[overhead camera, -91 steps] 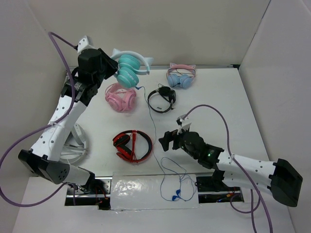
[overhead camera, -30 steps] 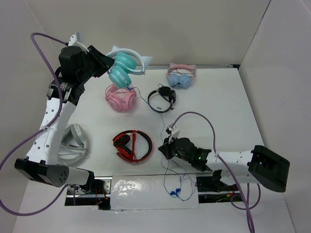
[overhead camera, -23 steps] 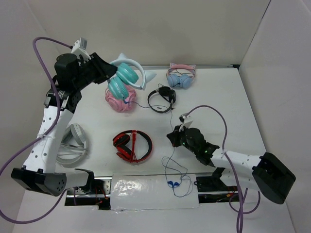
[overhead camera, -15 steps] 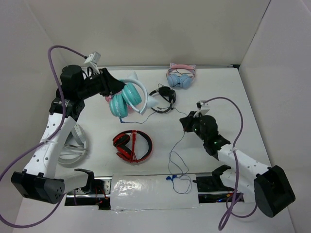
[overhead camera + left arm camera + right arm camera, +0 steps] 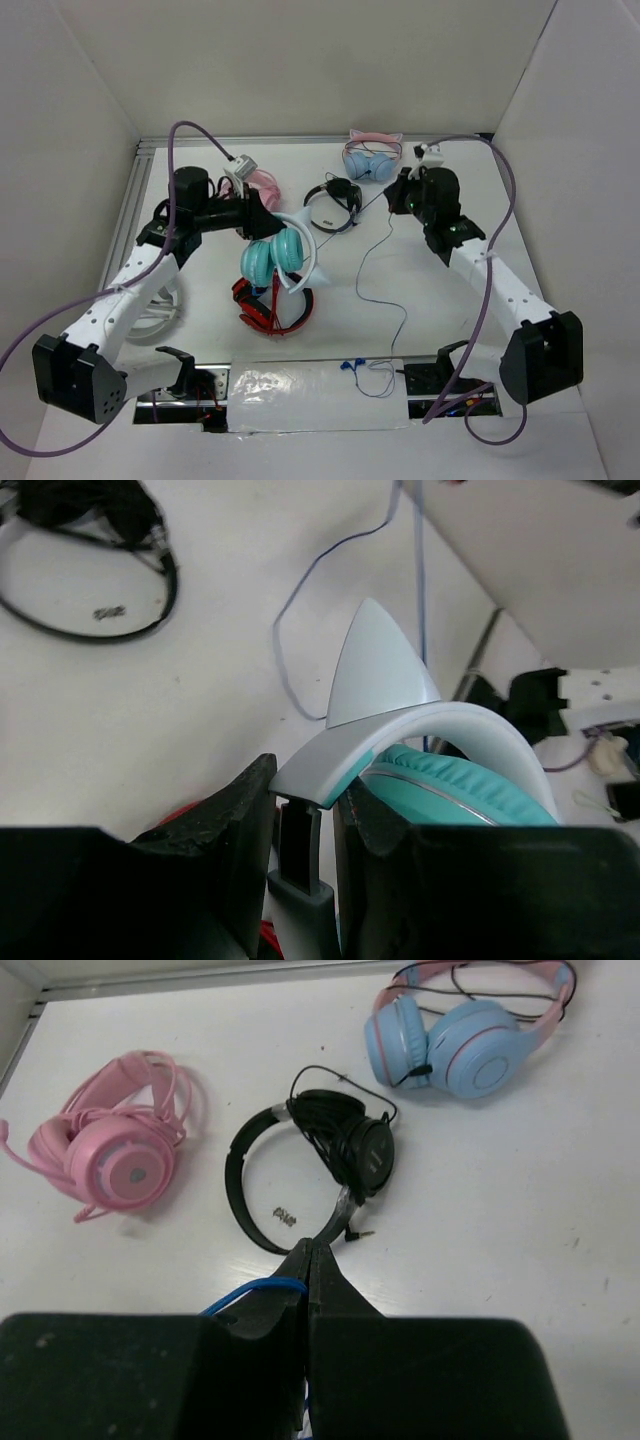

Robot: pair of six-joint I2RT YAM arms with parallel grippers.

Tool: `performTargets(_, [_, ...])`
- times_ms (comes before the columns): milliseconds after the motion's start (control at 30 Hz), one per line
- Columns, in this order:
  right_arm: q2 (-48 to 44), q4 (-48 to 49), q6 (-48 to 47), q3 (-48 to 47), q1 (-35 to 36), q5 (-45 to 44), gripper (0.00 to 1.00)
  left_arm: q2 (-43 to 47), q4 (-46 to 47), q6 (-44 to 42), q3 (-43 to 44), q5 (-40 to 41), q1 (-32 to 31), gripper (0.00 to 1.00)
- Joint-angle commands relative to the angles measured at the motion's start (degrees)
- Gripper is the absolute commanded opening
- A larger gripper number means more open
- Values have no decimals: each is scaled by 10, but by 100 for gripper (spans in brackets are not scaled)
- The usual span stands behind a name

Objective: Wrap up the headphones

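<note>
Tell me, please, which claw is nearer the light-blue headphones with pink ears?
Right. The right claw is beside the light-blue headphones; the left claw, gripping the teal headphones, is far left.

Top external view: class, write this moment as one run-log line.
left pincer: shut on headphones | right pincer: shut on cable | cable: loose, not yet wrapped
</note>
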State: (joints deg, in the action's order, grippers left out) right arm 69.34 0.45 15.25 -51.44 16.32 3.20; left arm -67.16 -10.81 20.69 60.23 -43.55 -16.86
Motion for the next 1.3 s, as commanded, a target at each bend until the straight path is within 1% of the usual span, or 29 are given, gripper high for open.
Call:
performTargets(0, [18,-93,-26,-119,-7,-30,0,2,24,-18,-2,91,-19,0])
performTargets(67, [23,-117,-28,-151,-8,-30,0,-14,14,0,-2,143,-29,0])
performTargets(100, [26,-135,-26,-179,-7,-46,0,-19,8,2,-2,164,-32,0])
performTargets(200, [30,-163,-37,-219,2,-36,0,-42,-5,22,6,250,-48,0])
performTargets(233, [32,-171,-42,-227,16,-36,0,-52,-17,43,22,307,-50,0])
performTargets(267, [33,-183,-45,-243,24,-42,0,-74,-30,52,32,339,-56,0])
performTargets(333, [39,-199,-46,-258,42,-74,0,-102,-78,92,72,400,-61,0])
performTargets(400, [40,-220,-43,-277,65,-84,0,-150,-114,118,113,472,-65,0])
performTargets(433, [45,-227,-43,-291,84,-78,0,-180,-149,147,129,513,-70,0])
performTargets(500, [51,-254,-30,-309,103,-79,0,-211,-183,179,171,535,-70,0])
performTargets(533, [60,-265,-28,-332,114,-70,0,-240,-219,221,189,547,-69,0])
performTargets(567, [65,-282,-22,-342,135,-60,0,-256,-240,241,206,562,-69,0])
performTargets(600, [76,-286,-10,-359,144,-40,0,-287,-288,295,246,586,-70,0])
performTargets(633, [83,-291,-7,-369,153,-35,0,-303,-307,316,265,586,-71,0])
performTargets(667, [90,-300,0,-381,171,-11,0,-315,-325,332,281,591,-72,0])
performTargets(700, [99,-304,7,-393,177,0,0,-329,-344,373,315,590,-70,0])
performTargets(733, [118,-311,16,-416,185,14,0,-350,-372,386,330,588,-70,0])
performTargets(800, [134,-304,25,-429,207,18,0,-368,-392,424,365,570,-70,0])
performTargets(900, [175,-298,36,-462,232,27,0,-395,-418,468,397,554,-74,0])
performTargets(967, [206,-291,37,-489,242,29,0,-405,-436,485,405,559,-79,0])
performTargets(1033, [227,-284,32,-510,253,43,0,-405,-433,492,408,552,-81,0])
performTargets(1067, [241,-277,13,-512,259,74,0,-404,-433,498,411,551,-81,0])
performTargets(1133, [250,-262,-10,-503,273,110,0,-400,-432,500,416,546,-80,0])
performTargets(1167, [253,-260,-46,-499,281,126,0,-399,-433,499,419,546,-79,0])
performTargets(1267, [245,-245,-115,-453,315,117,0,-388,-408,482,419,530,-75,0])
